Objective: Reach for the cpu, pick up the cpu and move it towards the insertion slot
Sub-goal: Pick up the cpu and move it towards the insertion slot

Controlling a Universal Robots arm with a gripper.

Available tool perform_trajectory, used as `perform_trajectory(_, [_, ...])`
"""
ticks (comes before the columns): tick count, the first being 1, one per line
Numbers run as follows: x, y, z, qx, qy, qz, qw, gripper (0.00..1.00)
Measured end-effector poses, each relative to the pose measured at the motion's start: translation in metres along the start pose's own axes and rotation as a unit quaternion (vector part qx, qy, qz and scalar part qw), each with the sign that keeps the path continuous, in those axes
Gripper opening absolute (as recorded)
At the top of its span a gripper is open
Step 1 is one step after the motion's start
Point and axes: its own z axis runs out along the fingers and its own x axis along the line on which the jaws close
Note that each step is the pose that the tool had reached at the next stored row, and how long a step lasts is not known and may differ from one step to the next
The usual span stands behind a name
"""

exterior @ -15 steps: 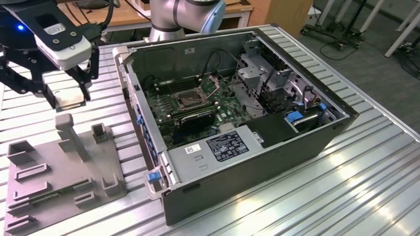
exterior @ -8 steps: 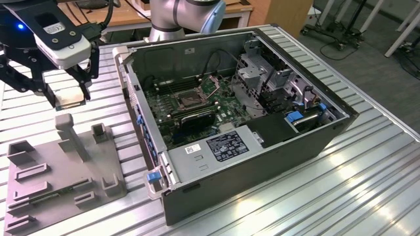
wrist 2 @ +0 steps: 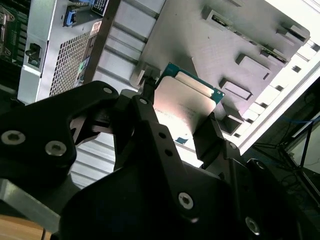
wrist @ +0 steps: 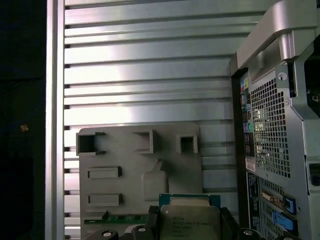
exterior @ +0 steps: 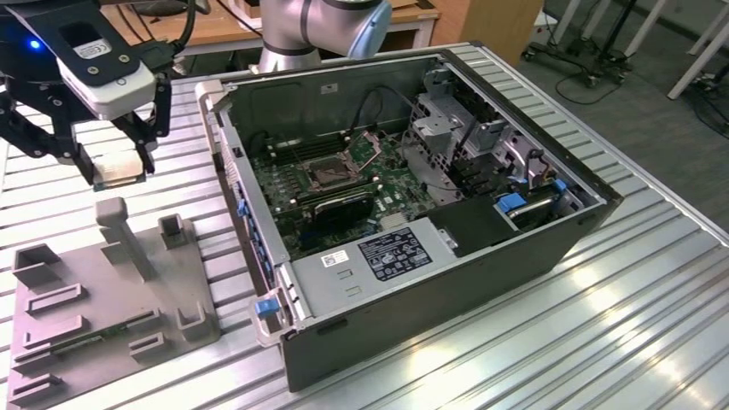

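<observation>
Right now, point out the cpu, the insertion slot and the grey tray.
cpu (wrist 2: pixel 186 102), second wrist view, its silver face.
insertion slot (exterior: pixel 327 176), exterior view, the socket's dark centre.
grey tray (exterior: pixel 80 295), exterior view, bare flat base.

A ribbed, silvery aluminium slatted table (exterior: pixel 638 316) carries an open black computer tower case (exterior: pixel 456 282) lying on its side and a grey plastic tray (exterior: pixel 102 325) beside it.

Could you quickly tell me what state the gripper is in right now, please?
Gripper: shut on the cpu, which is lifted clear above the grey tray; the chip also shows between the fingers in the first wrist view.
</observation>
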Motion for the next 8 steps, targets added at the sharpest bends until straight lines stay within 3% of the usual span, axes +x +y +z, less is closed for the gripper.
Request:
perform_trajectory(1, [-0.0005,0.0003,0.0000,0.0001,0.0018,0.000,1.00000,0.55])
perform_trajectory(8, [-0.0093,0.0026,0.0004,0.0001,0.0024,0.000,1.00000,0.55])
